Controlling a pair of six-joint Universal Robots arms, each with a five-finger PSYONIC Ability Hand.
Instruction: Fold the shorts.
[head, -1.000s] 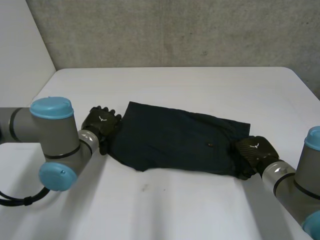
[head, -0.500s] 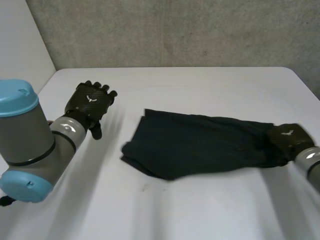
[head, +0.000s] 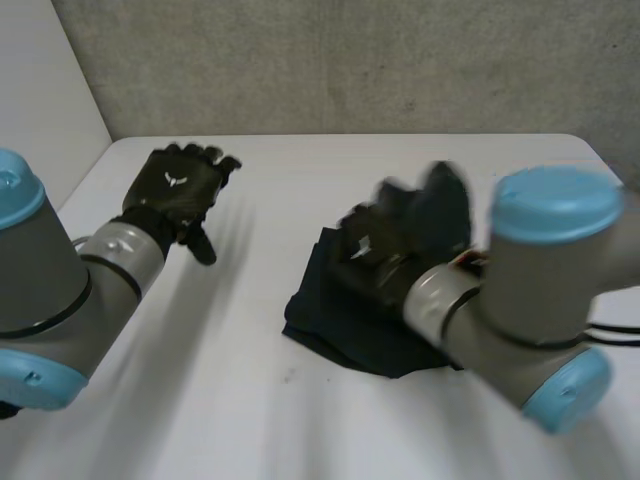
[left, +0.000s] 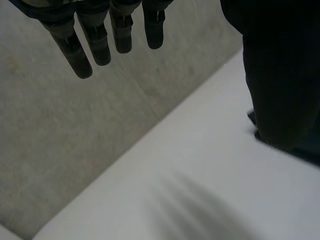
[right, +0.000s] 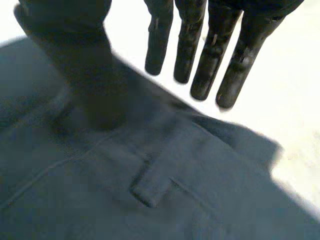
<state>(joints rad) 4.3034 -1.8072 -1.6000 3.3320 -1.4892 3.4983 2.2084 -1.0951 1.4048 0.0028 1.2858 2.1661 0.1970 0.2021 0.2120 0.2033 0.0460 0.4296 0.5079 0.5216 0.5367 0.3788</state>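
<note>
The dark shorts (head: 330, 322) lie with their right end raised in the right hand, at the centre of the head view, on the white table (head: 200, 400). The right hand (head: 368, 248) moves directly over them. In its wrist view its fingers (right: 200, 55) are straight and spread, reaching past the cloth's edge to the bare table. The thumb rests near a seam, and the hand holds the raised end of the shorts. The left hand (head: 178, 188) hovers at the upper left of the head view, well apart from the shorts. Its fingers (left: 95, 42) are straight, relaxed and hold nothing.

The step looks like one end being carried over towards the other, with the right hand still in the middle of the fold. The next move probably calls for laying that end down, pressing the fold flat and squaring the edges. The left hand would need to come to the near edge of the cloth for any further fold.
</note>
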